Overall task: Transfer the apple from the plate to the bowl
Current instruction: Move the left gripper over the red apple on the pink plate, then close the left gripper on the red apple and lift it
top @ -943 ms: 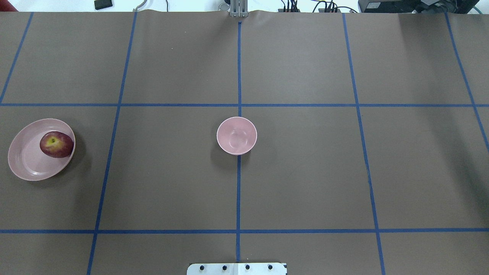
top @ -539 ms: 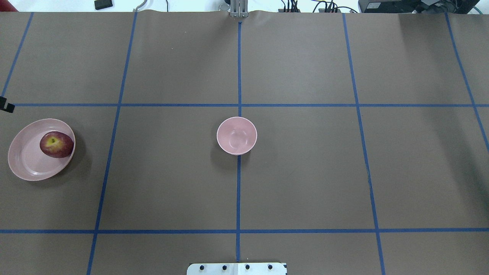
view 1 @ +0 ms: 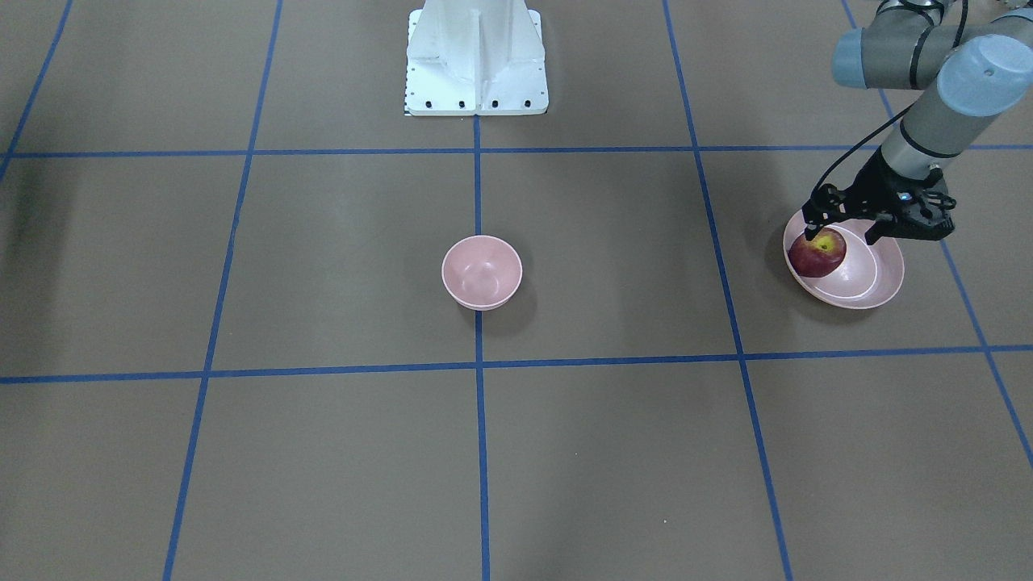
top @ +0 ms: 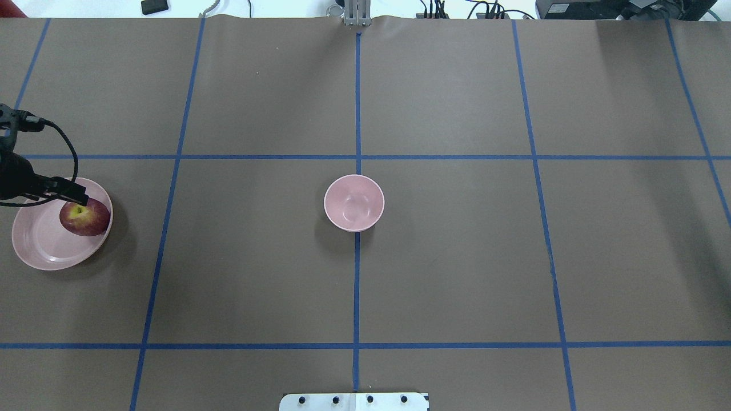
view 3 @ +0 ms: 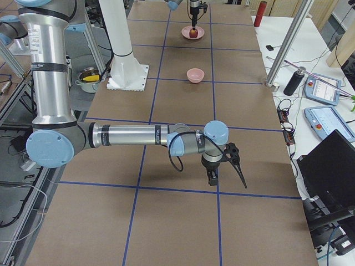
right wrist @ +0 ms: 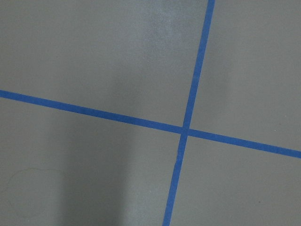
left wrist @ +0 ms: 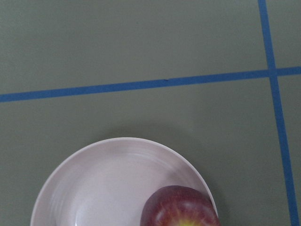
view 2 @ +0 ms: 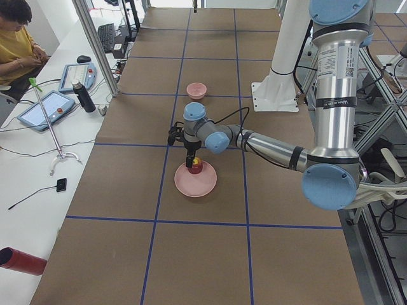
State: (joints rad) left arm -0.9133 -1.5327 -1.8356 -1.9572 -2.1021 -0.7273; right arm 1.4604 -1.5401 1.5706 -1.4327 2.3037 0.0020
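The dark red apple (top: 84,217) lies on the right side of the pale pink plate (top: 40,245) at the table's far left. It also shows in the front view (view 1: 817,252) and at the lower edge of the left wrist view (left wrist: 181,209). My left gripper (view 1: 843,227) is open and empty. It hovers just above the apple and plate (view 1: 884,282), and one fingertip (top: 80,200) reaches the apple's far edge. The small pink bowl (top: 354,202) stands empty at the table's centre. My right gripper (view 3: 227,166) hangs over bare table far away; it is empty, but I cannot tell whether it is open or closed.
Blue tape lines grid the brown table cover. The white robot base (view 1: 476,56) sits at the near-robot edge. A side bench with tablets and a dark bottle (view 2: 82,96) runs along the far edge, and an operator (view 2: 16,38) sits there.
My left gripper has come in from the left edge of the overhead view and now hangs over the plate by the apple. Apple, plate and bowl have not moved.
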